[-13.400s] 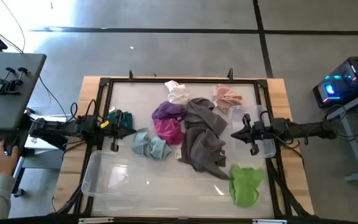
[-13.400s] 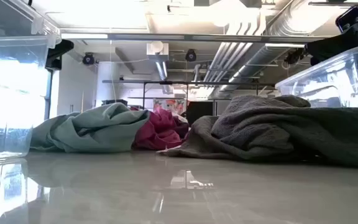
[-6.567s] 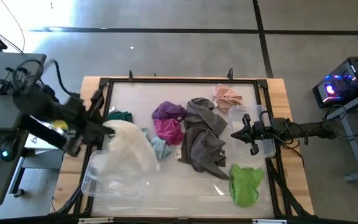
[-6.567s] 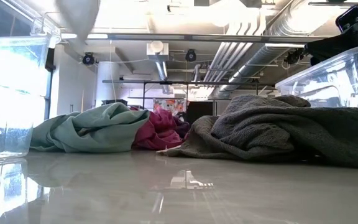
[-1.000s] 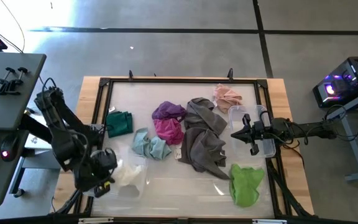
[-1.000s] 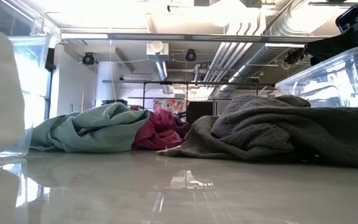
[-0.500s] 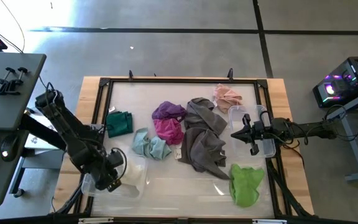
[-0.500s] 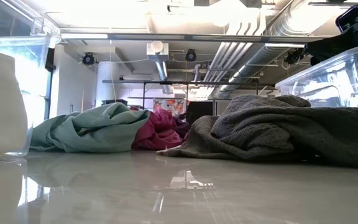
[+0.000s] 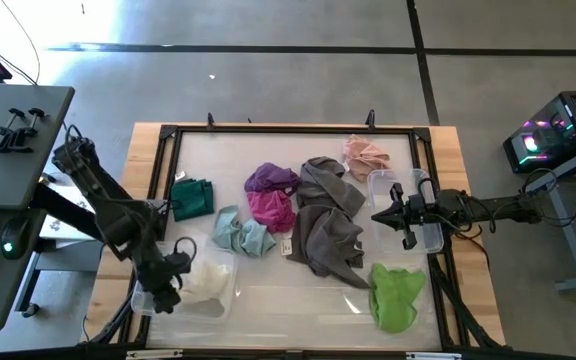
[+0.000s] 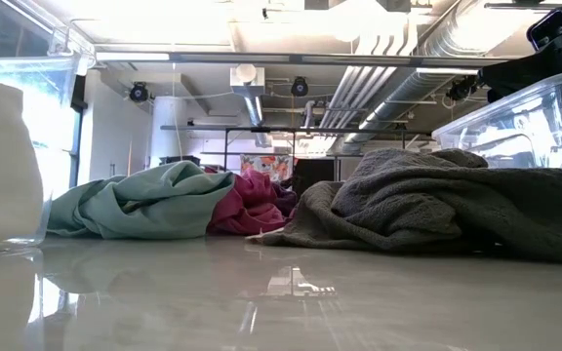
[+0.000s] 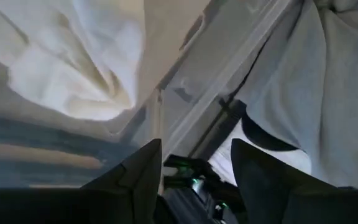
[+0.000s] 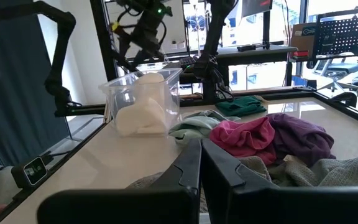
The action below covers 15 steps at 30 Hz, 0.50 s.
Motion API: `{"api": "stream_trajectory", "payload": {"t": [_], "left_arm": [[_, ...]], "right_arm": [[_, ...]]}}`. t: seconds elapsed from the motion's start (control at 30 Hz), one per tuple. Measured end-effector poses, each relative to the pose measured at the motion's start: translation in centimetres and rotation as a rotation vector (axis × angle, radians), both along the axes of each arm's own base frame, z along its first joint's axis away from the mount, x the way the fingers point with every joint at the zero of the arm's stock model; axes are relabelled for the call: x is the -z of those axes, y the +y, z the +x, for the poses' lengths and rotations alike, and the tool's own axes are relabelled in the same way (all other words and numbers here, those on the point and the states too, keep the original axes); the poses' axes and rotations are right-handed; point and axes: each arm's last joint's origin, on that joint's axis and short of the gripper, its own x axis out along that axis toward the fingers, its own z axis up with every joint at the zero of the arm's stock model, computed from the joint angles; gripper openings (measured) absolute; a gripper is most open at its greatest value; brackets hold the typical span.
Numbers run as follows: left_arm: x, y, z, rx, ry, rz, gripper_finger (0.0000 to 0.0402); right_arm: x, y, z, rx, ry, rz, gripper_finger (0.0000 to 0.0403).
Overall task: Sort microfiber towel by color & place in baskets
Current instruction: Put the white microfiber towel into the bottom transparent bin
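Note:
A white towel (image 9: 208,279) lies bunched in the wide clear bin (image 9: 226,302) at the near left; the low view shows this towel (image 10: 3,166) behind the bin's wall. My left gripper (image 9: 172,281) stands open just above that bin, beside the towel (image 11: 73,62), with nothing between its fingers. On the table lie dark green (image 9: 193,195), pale blue (image 9: 243,233), purple (image 9: 271,179), magenta (image 9: 271,209), grey (image 9: 328,226), pink (image 9: 366,155) and lime green (image 9: 396,296) towels. My right gripper (image 9: 376,216) is shut and level over the smaller bin (image 9: 423,232) at the right.
A black frame (image 9: 288,130) runs round the glossy table top. The towels crowd the middle of the table, the grey one widest. Bare table top (image 9: 298,295) lies between the wide bin and the lime green towel. A desk with clamps (image 9: 18,125) stands beyond the left edge.
My left gripper has turned over the wide bin, opened and let go of the white towel. The towel has sunk and lies bunched in the bin's right part. My right arm has kept still.

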Motion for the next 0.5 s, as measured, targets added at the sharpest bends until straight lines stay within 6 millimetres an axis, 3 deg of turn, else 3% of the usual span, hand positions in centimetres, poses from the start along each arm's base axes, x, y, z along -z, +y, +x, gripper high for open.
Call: {"api": "stream_trajectory", "payload": {"t": [0.13, 0.3, 0.5], "left_arm": [[-0.3, 1.0, 1.1, 0.031, -0.231, 0.169, 0.0156], [0.8, 1.4, 2.6, 0.162, -0.430, 0.469, 0.0134], [4.2, 0.5, 3.5, 0.298, -0.245, 0.635, 0.0113]], "right_arm": [[0.0, 0.0, 0.0, 0.000, 0.000, 0.000, 0.0000], [0.0, 0.0, 0.0, 0.000, 0.000, 0.000, 0.0000], [0.0, 0.0, 0.0, 0.000, 0.000, 0.000, 0.0000]]}}
